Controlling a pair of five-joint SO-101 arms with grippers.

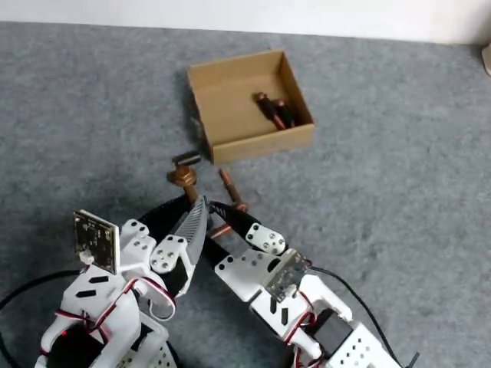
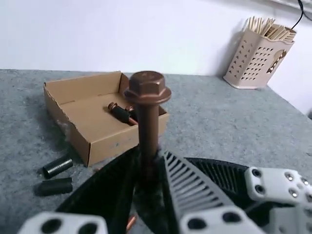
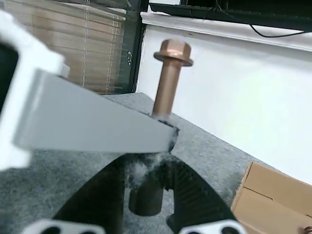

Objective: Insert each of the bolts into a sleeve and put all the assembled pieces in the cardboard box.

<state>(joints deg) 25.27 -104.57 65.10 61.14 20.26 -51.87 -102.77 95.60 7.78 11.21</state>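
High view: cardboard box (image 1: 230, 115) on grey carpet (image 1: 399, 192), white wall (image 1: 307, 11) behind.

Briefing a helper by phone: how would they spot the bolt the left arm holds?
Start at the cardboard box on the carpet; just off its near left corner the left gripper clamps a copper bolt. Unlike the two loose bolts lying flat beside it and the sleeved ones in the box, it is gripped by its shank, hex head free.
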